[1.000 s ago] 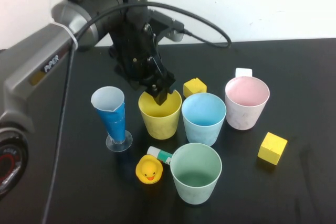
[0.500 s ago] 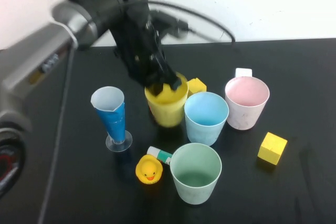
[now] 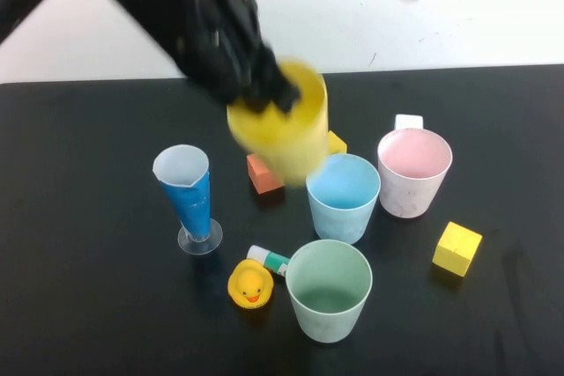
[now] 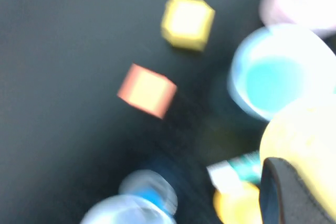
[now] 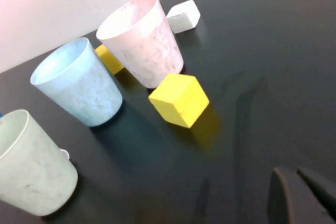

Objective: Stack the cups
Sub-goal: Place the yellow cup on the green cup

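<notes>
Lifted off the tabletop (image 3: 79, 305) since half a second ago: yellow cup (image 3: 284, 129), now in the air above and behind the orange block (image 3: 264, 173), uncovered by the move, with the rest of the scene unchanged. Tilted, long axis leaning, mouth up and toward the back wall, base down toward the light blue cup (image 3: 343, 197). Clamped at the rim by the left gripper (image 3: 264, 94), one finger inside the mouth, one outside. Blurred in the left wrist view, with cup wall beside a dark fingertip (image 4: 286, 195).

Upright and mouth-up on the tabletop: light blue cup at centre, pink cup (image 3: 414, 172) to its right, green cup (image 3: 329, 290) nearer the robot. Also standing: blue cone glass (image 3: 188, 195) at left, rubber duck (image 3: 250, 285) and small tube (image 3: 269, 260) beside the green cup, yellow blocks (image 3: 456, 248) at right and behind the held cup, white block (image 3: 409, 121) behind the pink cup.

Low at the right, away from the cups: right gripper (image 5: 302, 195), only dark finger ends showing, spread impossible to tell.
</notes>
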Robot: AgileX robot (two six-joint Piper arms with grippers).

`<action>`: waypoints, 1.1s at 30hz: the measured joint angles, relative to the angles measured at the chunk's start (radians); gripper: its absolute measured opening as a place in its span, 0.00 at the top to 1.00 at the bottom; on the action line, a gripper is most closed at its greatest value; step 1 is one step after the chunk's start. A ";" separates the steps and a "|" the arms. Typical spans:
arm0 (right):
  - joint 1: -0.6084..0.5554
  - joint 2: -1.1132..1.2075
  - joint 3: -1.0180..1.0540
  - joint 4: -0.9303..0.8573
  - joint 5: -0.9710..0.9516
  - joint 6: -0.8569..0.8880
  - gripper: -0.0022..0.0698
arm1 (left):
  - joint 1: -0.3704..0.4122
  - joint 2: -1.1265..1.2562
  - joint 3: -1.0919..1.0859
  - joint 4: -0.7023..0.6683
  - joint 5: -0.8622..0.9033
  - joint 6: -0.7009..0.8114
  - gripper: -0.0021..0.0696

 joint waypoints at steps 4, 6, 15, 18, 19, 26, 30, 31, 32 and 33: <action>0.000 0.000 0.000 0.002 0.004 0.000 0.97 | -0.055 -0.089 0.148 -0.011 0.013 0.002 0.96; 0.000 0.000 0.000 0.002 0.004 0.000 0.97 | -0.068 -0.096 0.181 -0.014 0.015 0.002 0.96; 0.000 0.000 0.000 0.004 0.004 0.000 0.97 | -0.077 -0.015 0.199 -0.101 0.008 0.001 0.96; 0.000 0.000 0.000 0.004 0.004 0.000 0.97 | -0.077 0.028 0.199 -0.111 0.001 0.007 0.96; 0.000 0.000 0.000 0.004 0.004 0.000 0.97 | -0.077 0.044 0.199 -0.111 0.001 0.007 0.96; 0.000 0.000 0.000 0.013 0.006 0.000 0.97 | -0.077 0.118 0.199 -0.111 -0.003 0.007 0.84; 0.000 0.000 0.000 0.020 0.006 0.000 0.97 | -0.077 0.119 0.199 -0.111 -0.006 0.007 0.62; 0.000 0.000 0.000 0.021 0.006 0.000 0.97 | -0.077 0.117 0.199 -0.111 -0.006 0.007 0.58; 0.000 0.000 0.000 0.021 0.006 0.000 0.97 | -0.077 0.112 0.199 -0.111 -0.006 0.007 0.55; 0.000 0.000 0.000 0.021 0.006 0.000 0.97 | -0.077 0.103 0.199 -0.111 -0.006 0.007 0.54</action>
